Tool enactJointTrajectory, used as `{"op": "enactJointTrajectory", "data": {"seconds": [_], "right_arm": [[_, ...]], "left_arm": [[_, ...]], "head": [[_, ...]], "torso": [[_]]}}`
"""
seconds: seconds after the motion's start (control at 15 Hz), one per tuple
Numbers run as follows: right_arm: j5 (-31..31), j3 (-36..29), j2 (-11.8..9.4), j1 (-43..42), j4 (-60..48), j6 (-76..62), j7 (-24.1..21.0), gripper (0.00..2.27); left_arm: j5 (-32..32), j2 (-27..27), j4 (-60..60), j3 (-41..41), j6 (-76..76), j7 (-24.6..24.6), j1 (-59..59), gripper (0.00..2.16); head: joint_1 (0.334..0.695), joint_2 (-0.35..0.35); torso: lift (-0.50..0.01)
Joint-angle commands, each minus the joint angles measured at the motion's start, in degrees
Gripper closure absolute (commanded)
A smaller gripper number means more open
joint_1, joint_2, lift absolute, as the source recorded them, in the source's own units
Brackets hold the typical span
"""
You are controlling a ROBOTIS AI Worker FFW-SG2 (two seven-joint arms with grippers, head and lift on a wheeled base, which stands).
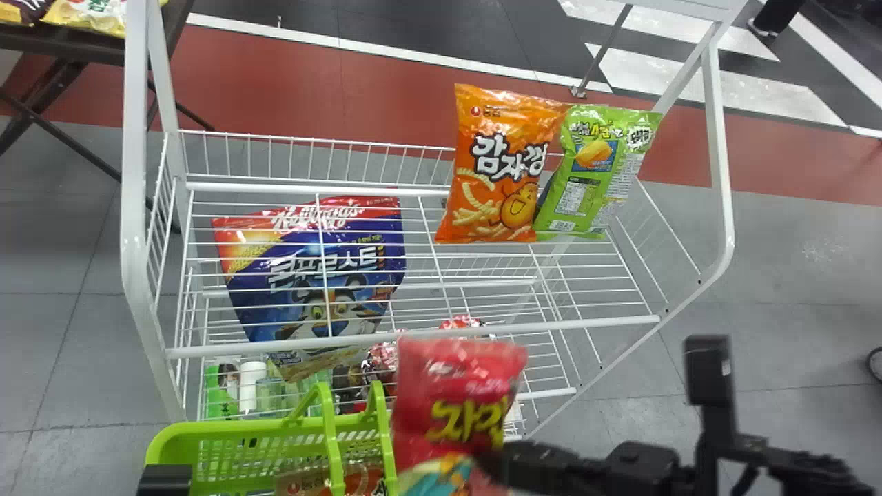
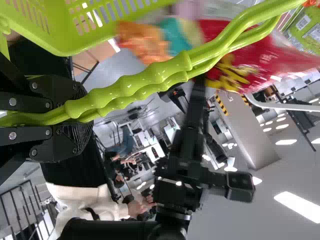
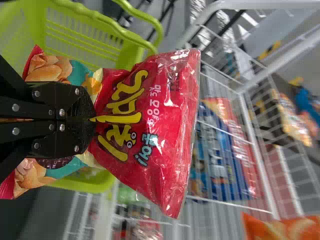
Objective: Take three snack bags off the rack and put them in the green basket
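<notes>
My right gripper (image 1: 499,463) is shut on a red snack bag (image 1: 451,406), held upright at the right edge of the green basket (image 1: 172,448). The right wrist view has the gripper (image 3: 87,119) pinching the red bag (image 3: 160,125) around its middle, with the basket (image 3: 85,32) behind. At the bottom left stands my left gripper (image 1: 164,480); in the left wrist view this gripper (image 2: 75,112) is shut on the basket handles (image 2: 145,80). Inside the basket lies a snack bag (image 1: 337,480). On the rack are an orange bag (image 1: 506,165), a green bag (image 1: 596,172) and a blue cereal bag (image 1: 317,275).
White wire rack (image 1: 413,337) stands just beyond the basket, its upright posts at both sides. Lower down it holds several small packs and bottles (image 1: 251,386). A dark table (image 1: 62,45) with more bags is at the far left.
</notes>
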Motion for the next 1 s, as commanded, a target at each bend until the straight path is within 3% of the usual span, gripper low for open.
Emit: {"op": "enactJointTrajectory", "data": {"seconds": [0.0, 0.13, 0.27, 0.33, 0.4, 0.47, 0.53, 0.8, 0.93], "right_arm": [[5.0, 9.7, -2.5, 0.1, 4.2, 1.1, -0.5, 2.22], [7.0, 15.9, -3.9, -0.4, 7.7, 0.8, -1.4, 2.22], [9.6, 20.4, -3.9, -1.6, 10.7, -1.5, -2.7, 2.22], [10.3, 21.6, -3.9, -2.1, 11.3, -2.2, -3.6, 2.11], [10.4, 22.1, -3.9, -2.7, 11.9, -2.5, -4.8, 1.59], [11.3, 22.3, -3.9, -3.0, 12.1, -3.9, -6.0, 0.55], [13.9, 22.6, -3.9, -3.1, 12.2, -6.2, -7.0, 0.0], [10.7, 16.4, -2.1, -3.1, 11.0, -15.2, -7.2, 0.05], [6.7, 12.8, 0.2, -3.1, 11.0, -22.2, -6.3, 0.05]], "left_arm": [[0.1, -0.1, 0.1, 0.2, -0.1, 0.0, 0.0, 1.28], [0.1, -0.1, 0.1, 0.2, -0.1, 0.1, 0.0, 1.28], [0.1, -0.2, 0.1, 0.1, -0.1, 0.1, -0.2, 1.28], [0.0, -0.2, 0.1, -0.2, 0.1, 0.1, -0.3, 1.28], [0.0, -0.2, 0.1, -0.4, 0.1, 0.2, -0.4, 1.28], [0.0, -0.2, 0.1, -0.4, 0.1, 0.1, -0.4, 1.28], [0.0, -0.2, 0.1, -0.3, 0.1, 0.1, -0.4, 1.28], [0.3, -0.2, 0.5, 0.1, 0.1, -0.1, -0.5, 1.28], [0.3, -0.2, 0.6, 0.0, 0.3, -0.1, -0.8, 1.28]], "head": [[0.695, -0.35], [0.695, -0.35], [0.695, -0.35], [0.695, -0.35], [0.695, -0.35], [0.695, -0.35], [0.695, -0.35], [0.695, -0.35], [0.695, -0.35]], "torso": [[-0.021], [-0.021], [-0.021], [-0.021], [-0.021], [-0.021], [-0.021], [-0.021], [-0.021]]}}
